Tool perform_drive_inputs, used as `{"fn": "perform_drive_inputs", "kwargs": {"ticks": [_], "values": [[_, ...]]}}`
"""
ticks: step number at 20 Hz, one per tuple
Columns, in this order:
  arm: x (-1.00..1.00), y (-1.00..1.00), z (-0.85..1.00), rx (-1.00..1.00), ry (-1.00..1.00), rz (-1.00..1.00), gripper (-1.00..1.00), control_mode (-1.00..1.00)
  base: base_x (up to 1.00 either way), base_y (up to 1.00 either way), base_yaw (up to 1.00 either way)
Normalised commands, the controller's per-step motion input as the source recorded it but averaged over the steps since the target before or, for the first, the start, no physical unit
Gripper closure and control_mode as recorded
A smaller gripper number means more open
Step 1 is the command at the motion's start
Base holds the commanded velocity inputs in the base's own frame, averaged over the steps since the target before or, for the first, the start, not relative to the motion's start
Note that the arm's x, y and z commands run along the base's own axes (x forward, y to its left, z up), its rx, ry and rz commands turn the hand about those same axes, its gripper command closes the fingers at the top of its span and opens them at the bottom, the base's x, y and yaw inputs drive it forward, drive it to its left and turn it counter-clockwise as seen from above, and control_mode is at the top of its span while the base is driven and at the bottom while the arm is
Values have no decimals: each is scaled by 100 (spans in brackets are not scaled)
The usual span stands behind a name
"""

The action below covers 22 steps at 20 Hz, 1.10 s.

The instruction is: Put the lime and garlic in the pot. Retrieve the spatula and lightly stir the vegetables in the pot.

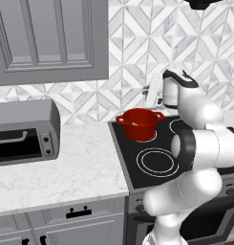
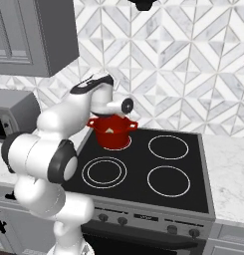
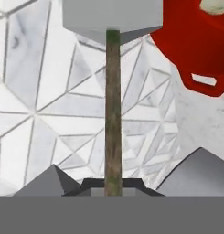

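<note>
My claw is clenched low on the spatula handle, a light, stiff tool, blade top-heavy beside the pot.

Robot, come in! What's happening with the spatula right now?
Hand shut on spatula handle. Blade up by the backsplash, beside red pot. Something pale inside pot. Nothing in the way.

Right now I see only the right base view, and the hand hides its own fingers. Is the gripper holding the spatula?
Observer: Yes. In the hand view the gripper is shut on the spatula, on its wooden handle.
Operator: Where is the blade?
Observer: In the left base view the pale blade is raised near the backsplash, outside the pot.
</note>
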Motion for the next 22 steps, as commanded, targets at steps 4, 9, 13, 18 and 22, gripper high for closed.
{"fn": "perform_drive_inputs", "kwargs": {"ticks": [4, 9, 13, 18, 22], "values": [[0, 23, 18, 35, -7, -23, 100, -100, 0, 0, 0], [2, 2, 22, 31, -1, -31, 100, -100, 0, 0, 0], [3, -4, 17, 25, 6, -10, 100, -100, 0, 0, 0], [0, 0, 0, 2, 0, 0, 100, -100, 0, 0, 0], [2, -3, 0, 2, 1, 0, 100, -100, 0, 0, 0]]}}
